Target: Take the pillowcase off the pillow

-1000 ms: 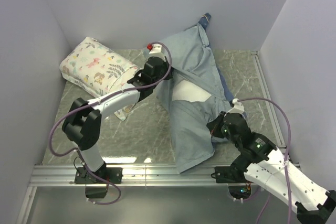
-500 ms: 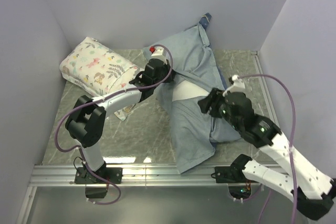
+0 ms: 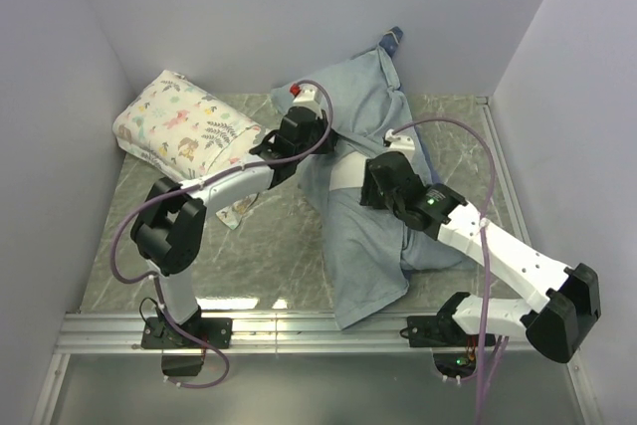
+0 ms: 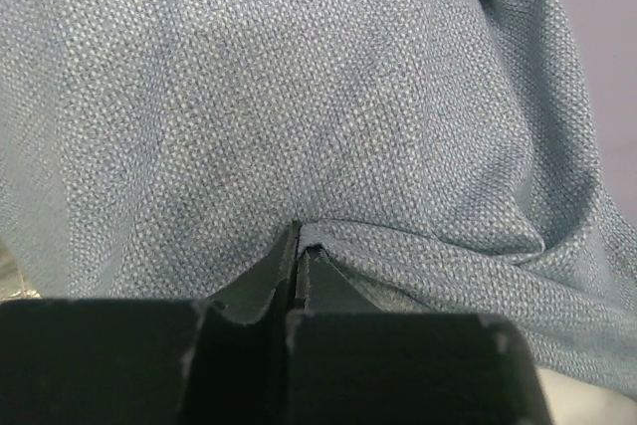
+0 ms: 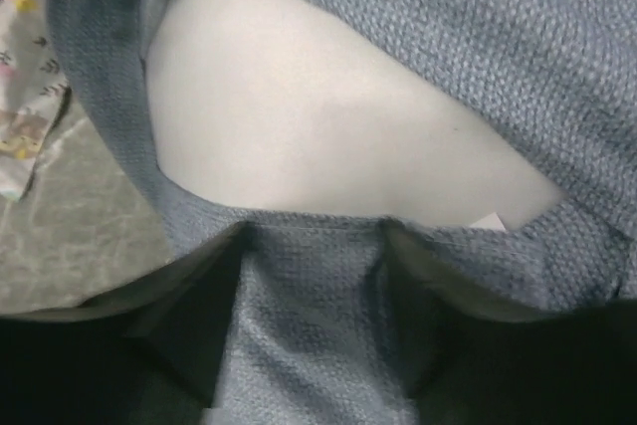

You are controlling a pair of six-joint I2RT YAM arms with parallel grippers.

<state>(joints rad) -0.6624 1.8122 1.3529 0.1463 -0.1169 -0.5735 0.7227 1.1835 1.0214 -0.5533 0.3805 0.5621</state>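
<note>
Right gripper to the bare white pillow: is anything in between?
Yes. In the right wrist view, a band of pillowcase edge runs between the open right gripper and the exposed pillow.

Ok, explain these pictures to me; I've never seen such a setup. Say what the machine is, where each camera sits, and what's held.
These are two robot arms bolted to the near edge of a table, each ending in a two-finger gripper. The wide picture comes from a fixed camera above and behind them; the two close-ups come from cameras on the wrists. On the table lies a blue-grey pillowcase with a plain white pillow showing through its opening, and a smaller floral pillow at the far left. The left gripper is shut on a fold of the pillowcase. The right gripper is open, its fingers either side of the case's edge next to the bare pillow.
</note>
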